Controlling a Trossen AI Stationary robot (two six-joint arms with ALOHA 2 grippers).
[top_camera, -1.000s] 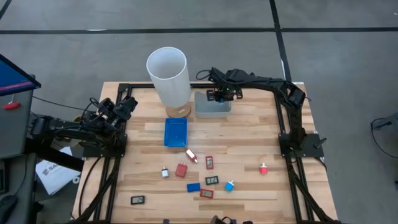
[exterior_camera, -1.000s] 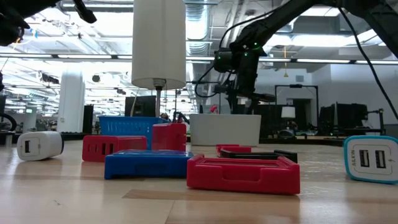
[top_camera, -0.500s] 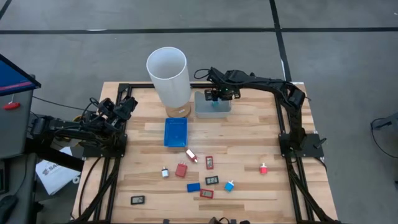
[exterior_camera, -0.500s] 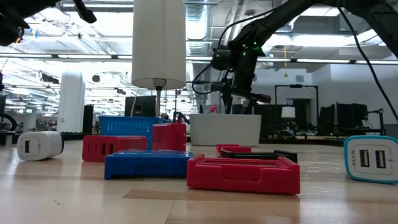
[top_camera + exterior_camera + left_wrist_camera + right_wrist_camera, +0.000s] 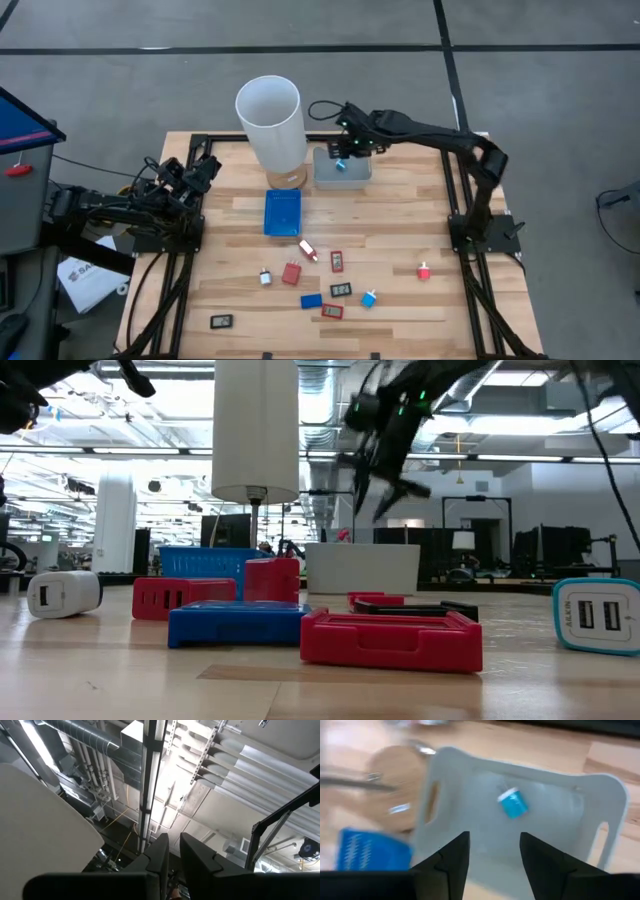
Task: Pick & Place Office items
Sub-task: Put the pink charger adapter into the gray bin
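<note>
The right arm reaches across the far side of the table, its right gripper (image 5: 345, 143) raised above the far rim of the white bin (image 5: 357, 176). The right wrist view shows its two dark fingers (image 5: 447, 862) spread apart with nothing between them. In the low view this gripper is blurred and hangs clear above the bin. The left arm waits folded at the table's left edge; the left gripper (image 5: 203, 168) tilts up toward the ceiling, its fingers (image 5: 159, 856) nearly together and empty.

A small blue charger (image 5: 511, 803) lies inside the white bin, alone on its floor. The blue tray (image 5: 282, 212) sits near the bin, beside the wooden base of the tall white cylinder (image 5: 269, 120); whether it holds anything cannot be made out.

The remaining office items (image 5: 318, 278) lie scattered over the near half of the table: red, blue, black and white pieces, most too small to identify. A red piece (image 5: 424, 270) sits apart toward the right.
</note>
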